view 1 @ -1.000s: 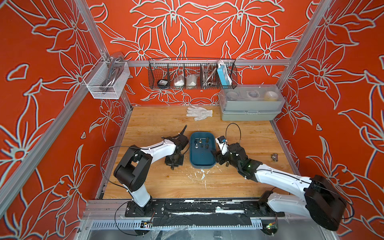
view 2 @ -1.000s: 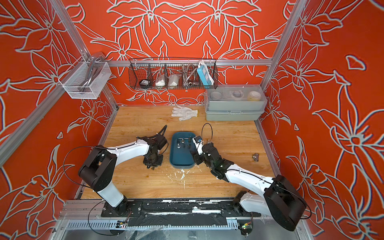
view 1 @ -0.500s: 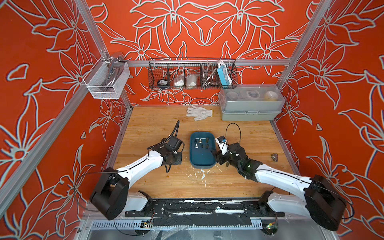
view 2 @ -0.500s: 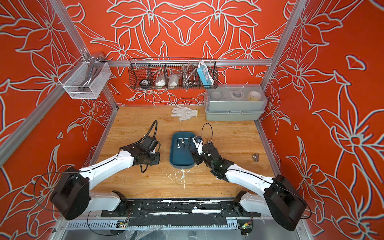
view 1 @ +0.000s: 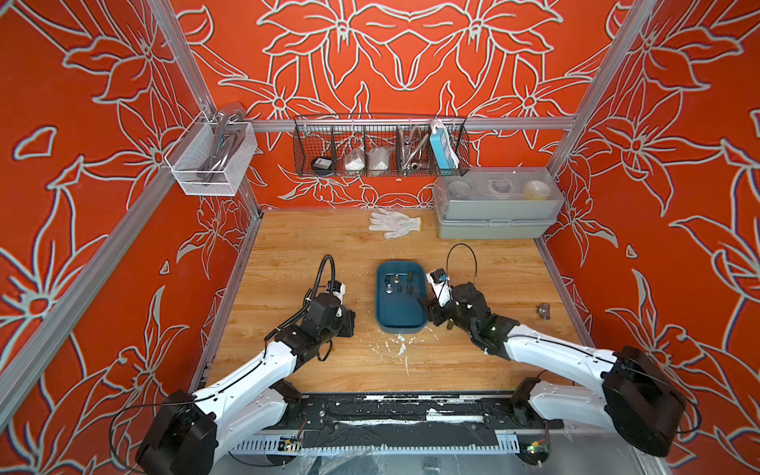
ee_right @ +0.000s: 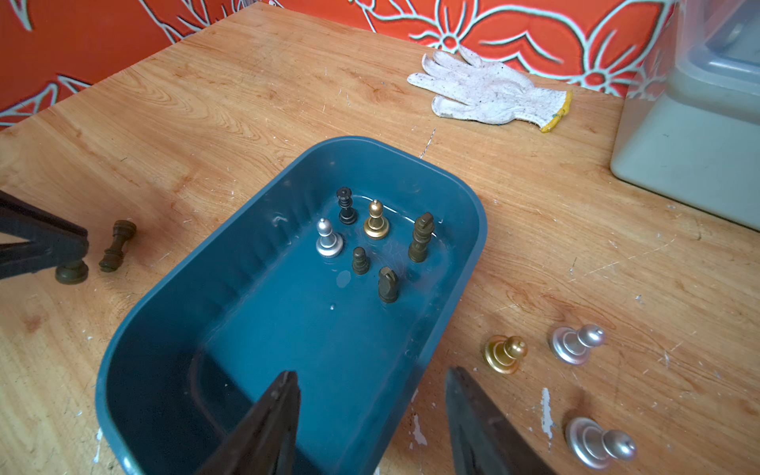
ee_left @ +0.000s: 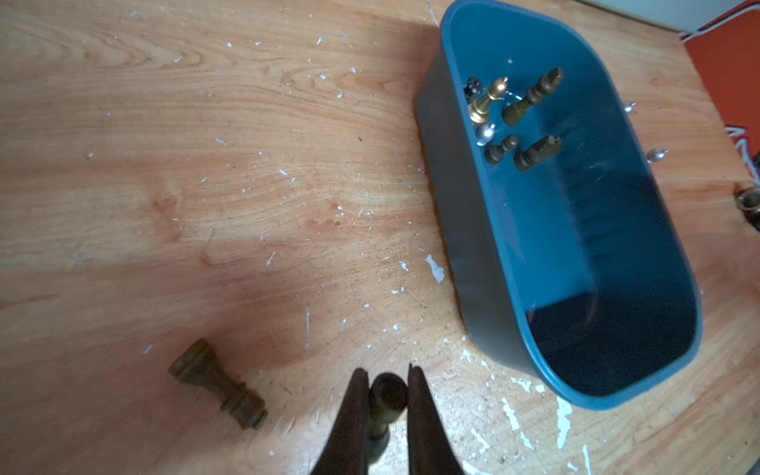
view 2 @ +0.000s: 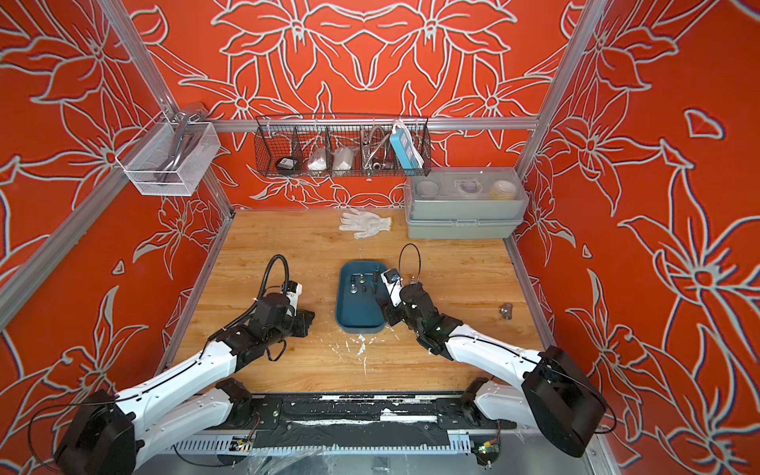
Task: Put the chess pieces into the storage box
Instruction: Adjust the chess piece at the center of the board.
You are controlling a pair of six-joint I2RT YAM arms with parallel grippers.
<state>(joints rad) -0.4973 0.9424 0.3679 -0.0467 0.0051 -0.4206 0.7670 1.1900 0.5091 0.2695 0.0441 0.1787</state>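
Note:
The teal storage box (view 1: pixel 401 328) (view 2: pixel 357 327) sits mid-table with several chess pieces (ee_right: pixel 376 224) standing at its far end: olive, black, gold and silver. My left gripper (ee_left: pixel 386 370) (view 1: pixel 347 323) is left of the box, shut on an olive chess piece (ee_left: pixel 386 397) whose base is at or just above the wood. Another olive piece (ee_left: pixel 218 384) (ee_right: pixel 117 246) lies on its side beside it. My right gripper (ee_right: pixel 370 372) (view 1: pixel 429 312) is open astride the box's right wall (ee_right: pixel 436 329), touching nothing. A gold piece (ee_right: pixel 503 353) and two silver ones (ee_right: pixel 575 343) (ee_right: pixel 598 446) stand on the wood just outside that wall.
A white glove (view 1: pixel 395 223) and a grey lidded box (view 1: pixel 493 209) lie at the back. Wire baskets (view 1: pixel 380 148) hang on the rear wall. A small metal fitting (view 1: pixel 543 311) sits near the right edge. White flecks (view 1: pixel 401 343) dot the wood before the storage box.
My left arm has dropped from a raised elbow to a low, stretched pose, with its gripper still left of the box. The right arm has not moved.

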